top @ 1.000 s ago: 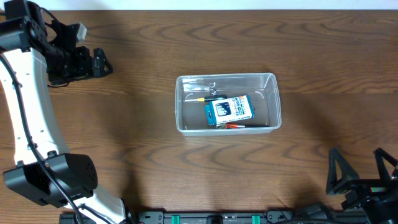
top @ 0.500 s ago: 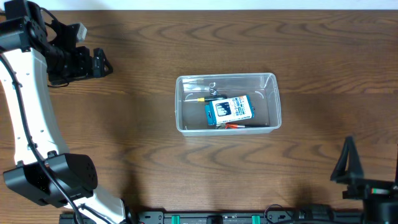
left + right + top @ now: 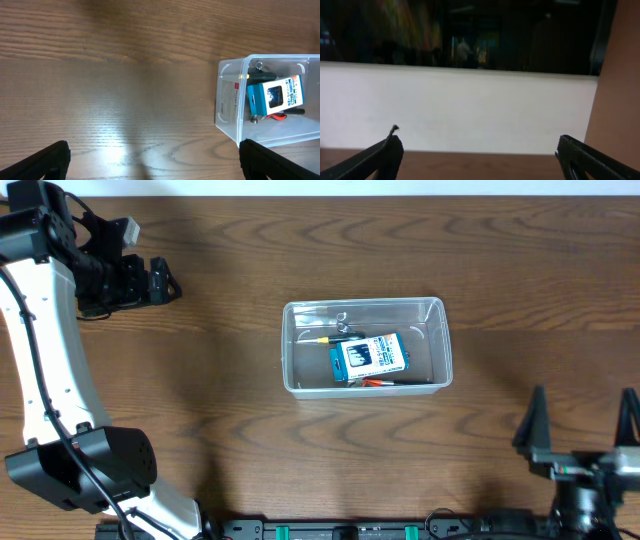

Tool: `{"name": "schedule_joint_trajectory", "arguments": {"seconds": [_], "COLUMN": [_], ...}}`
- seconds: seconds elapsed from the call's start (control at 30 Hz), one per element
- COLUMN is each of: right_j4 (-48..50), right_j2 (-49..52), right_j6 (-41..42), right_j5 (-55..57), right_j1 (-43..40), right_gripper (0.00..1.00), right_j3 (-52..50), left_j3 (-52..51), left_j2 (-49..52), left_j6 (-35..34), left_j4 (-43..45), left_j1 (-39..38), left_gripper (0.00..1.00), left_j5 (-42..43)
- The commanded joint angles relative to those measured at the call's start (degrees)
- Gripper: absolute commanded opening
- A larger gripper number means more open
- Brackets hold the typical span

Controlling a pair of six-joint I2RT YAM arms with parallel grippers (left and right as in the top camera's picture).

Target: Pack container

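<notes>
The container [image 3: 300,345], a clear plastic tub with rounded corners, stands at the table's middle. Inside lie a blue-and-white box [image 3: 368,357], a red-handled tool [image 3: 378,383] and small metal pieces. In the left wrist view the container [image 3: 227,100] sits at the right with the box [image 3: 275,95] showing through it. My left gripper [image 3: 170,280] hovers far to the container's left, open and empty [image 3: 155,162]. At the table's near right edge my right gripper [image 3: 582,430] points up with its fingers wide apart, open [image 3: 480,160] and empty.
Bare brown wood table [image 3: 200,400] surrounds the container. The white left arm [image 3: 40,380] runs down the left side. The right wrist view faces a white wall [image 3: 470,105] and a dark window above it.
The right gripper has turned at the near right edge: both fingers, then one edge-on, now both spread again. The left arm and container have not moved.
</notes>
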Motion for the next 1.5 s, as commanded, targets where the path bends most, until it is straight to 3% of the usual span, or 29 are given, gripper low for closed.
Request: {"name": "schedule_joint_trajectory", "arguments": {"seconds": [0.0,0.27,0.73,1.47], "right_j4": [2.89,9.33,9.11,12.33], "right_j2": [-0.68,-2.99,-4.09,-4.09], "right_j6": [-0.61,-0.52,-2.45,-3.1], "right_j5": [-1.33,-1.33,-0.79,-1.31], "right_j1": [-0.46,0.63,1.73,1.73], "right_gripper": [0.99,0.99,0.99,0.99], "right_j3": [-4.13,-14.01,-17.97,-35.58], "left_j3": [-0.22,-0.22,-0.22,-0.22], "left_j2": [-0.2,-0.2,-0.2,-0.2], "left_j6": [-0.72,-0.72,-0.72,-0.72], "left_j4": [0.0,0.02,0.02,0.02], "left_j1": [0.17,0.17,0.17,0.17], "left_gripper": [0.98,0.98,0.98,0.98], "left_j5": [-0.46,-0.44,-0.44,-0.44]}}
